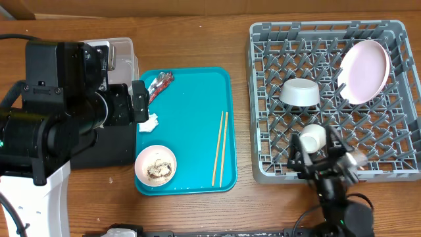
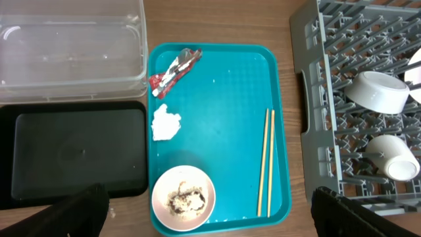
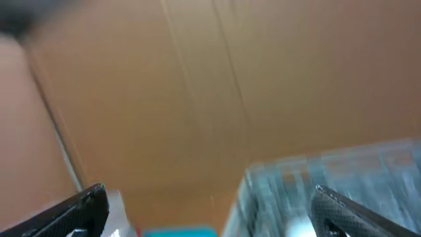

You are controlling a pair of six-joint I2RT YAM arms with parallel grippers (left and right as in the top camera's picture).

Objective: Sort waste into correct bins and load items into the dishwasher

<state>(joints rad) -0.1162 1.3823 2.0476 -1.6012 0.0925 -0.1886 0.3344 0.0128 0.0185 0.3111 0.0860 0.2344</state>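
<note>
On the wood-grain worktop (image 1: 243,210), the smooth teal tray (image 2: 223,118) carries a crumpled red-and-silver wrapper (image 2: 174,69) at its far left corner. A wadded white napkin (image 2: 165,123) lies by its left edge, a round pinkish-white bowl (image 2: 183,197) of rice and brownish scraps (image 2: 185,200) sits at its near left corner, and thin wooden chopsticks (image 2: 266,161) lie along its right edge.

Left of it sit a clear plastic tub (image 2: 72,49) and a matte black tray (image 2: 72,155).

The pegged grey dish rack (image 1: 329,27) holds a white bowl (image 1: 300,92), a leaning pale pink plate (image 1: 364,71) and a white cup (image 1: 312,138).

The left gripper (image 2: 209,194) and right gripper (image 3: 209,197) are both spread wide, grasping nothing.
</note>
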